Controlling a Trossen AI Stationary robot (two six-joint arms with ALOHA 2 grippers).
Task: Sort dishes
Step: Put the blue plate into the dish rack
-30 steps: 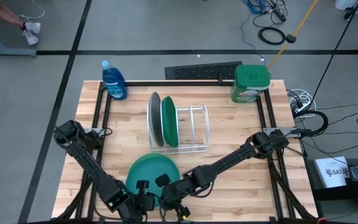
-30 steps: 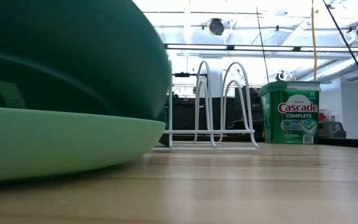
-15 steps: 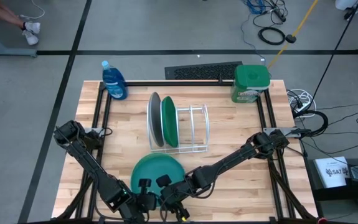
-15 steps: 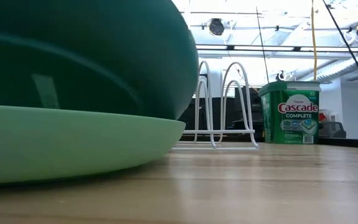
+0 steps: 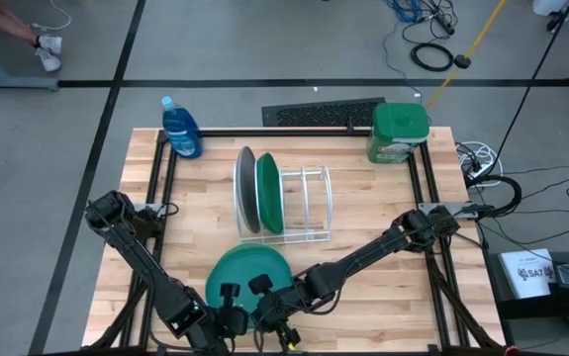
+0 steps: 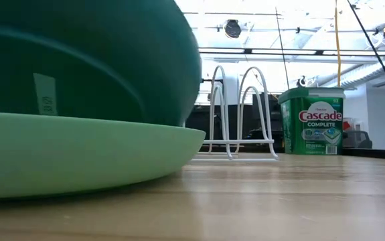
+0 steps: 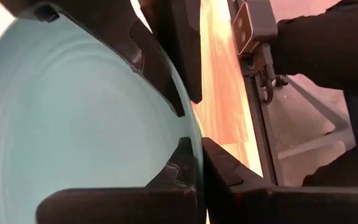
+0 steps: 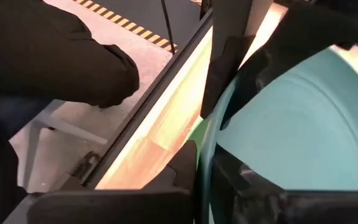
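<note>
**Teal plate gripped at its rim by both grippers, lower centre of table**

The teal plate (image 5: 247, 274) is being held low in the high view, tilted above the light green plate (image 6: 78, 150), which is lying flat on the table (image 5: 363, 227). Its near rim is being clamped by the left gripper (image 7: 194, 165) and the right gripper (image 8: 205, 163), side by side. The grey plate (image 5: 245, 190) and dark green plate (image 5: 268, 193) are standing upright in the white rack (image 5: 309, 203), mid-frame.
</note>
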